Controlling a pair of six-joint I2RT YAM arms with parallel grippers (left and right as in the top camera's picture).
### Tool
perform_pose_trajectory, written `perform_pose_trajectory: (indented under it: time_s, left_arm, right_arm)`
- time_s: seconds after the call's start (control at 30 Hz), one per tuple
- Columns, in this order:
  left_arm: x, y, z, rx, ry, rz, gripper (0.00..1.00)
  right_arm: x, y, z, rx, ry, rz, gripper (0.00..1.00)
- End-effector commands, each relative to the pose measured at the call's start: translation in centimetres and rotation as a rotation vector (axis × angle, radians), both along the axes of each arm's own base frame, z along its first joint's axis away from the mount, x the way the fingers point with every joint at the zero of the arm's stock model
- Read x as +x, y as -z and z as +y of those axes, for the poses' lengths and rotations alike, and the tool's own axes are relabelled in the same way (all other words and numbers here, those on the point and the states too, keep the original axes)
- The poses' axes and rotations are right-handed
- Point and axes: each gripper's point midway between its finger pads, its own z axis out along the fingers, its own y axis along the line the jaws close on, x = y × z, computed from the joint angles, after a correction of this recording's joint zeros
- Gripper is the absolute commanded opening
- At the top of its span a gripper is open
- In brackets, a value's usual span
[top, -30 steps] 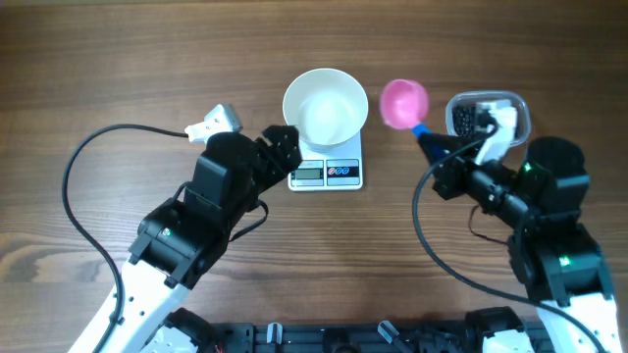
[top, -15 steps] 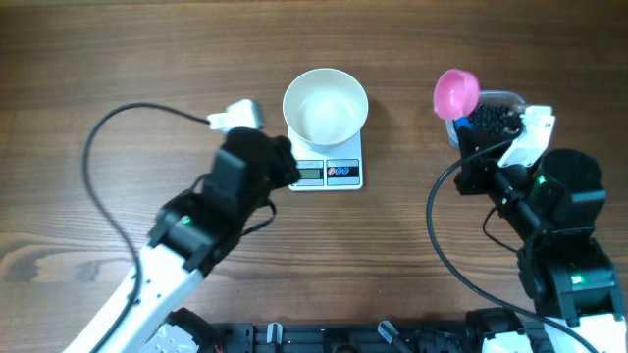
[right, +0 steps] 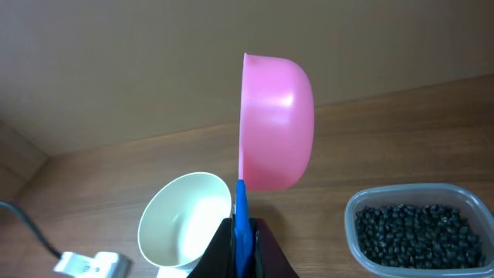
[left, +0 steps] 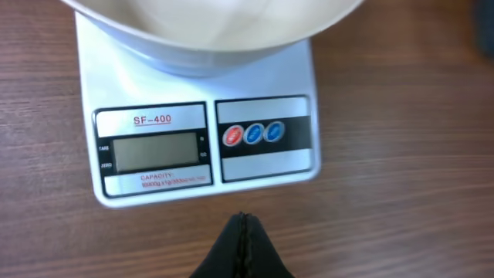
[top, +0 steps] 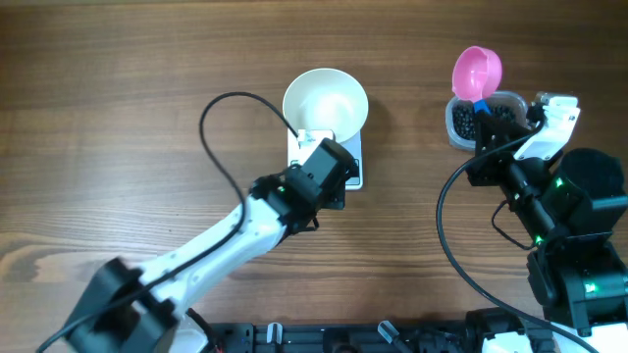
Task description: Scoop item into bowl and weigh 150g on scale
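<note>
Pink plastic scoop point(right: 274, 123) aloft, nothing weighed yet.
Your right fingers point(right: 268, 259) pinch its blue handle point(right: 241, 208) beside the clear tub point(right: 353, 232) of black pellets point(right: 413, 232); your left fingers point(left: 228, 253), closed and empty, could shove the flat white scale point(left: 154, 150) under the round white bowl point(top: 324, 98).

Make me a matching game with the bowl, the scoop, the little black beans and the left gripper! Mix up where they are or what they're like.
1. bowl
2. scoop
3. black beans
4. left gripper

a. in the clear tub
b. shut, holding nothing
c. on the scale
d. pink, held by the right gripper

Pairs: 1-c, 2-d, 3-a, 4-b
</note>
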Motion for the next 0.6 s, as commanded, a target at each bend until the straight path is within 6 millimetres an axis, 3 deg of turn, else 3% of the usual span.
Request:
perform_pose_trajectory:
  time_s: [0.0, 0.23, 0.57]
  left_arm:
    - [0.7, 2.8, 0.0, 0.082, 0.033, -0.002, 0.04]
    - [1.7, 5.6, -0.9, 0.092, 0.031, 0.003, 0.04]
    - [3.5, 5.2, -1.3, 0.098, 0.037, -0.085, 0.04]
  right_arm:
    - [0.3, -1.3, -0.5, -0.012, 0.022, -0.036, 0.04]
    - [0.7, -0.9, -0.4, -0.001, 0.026, -0.020, 0.04]
    - [1.1, -0.3, -0.4, 0.000, 0.027, -0.001, 0.04]
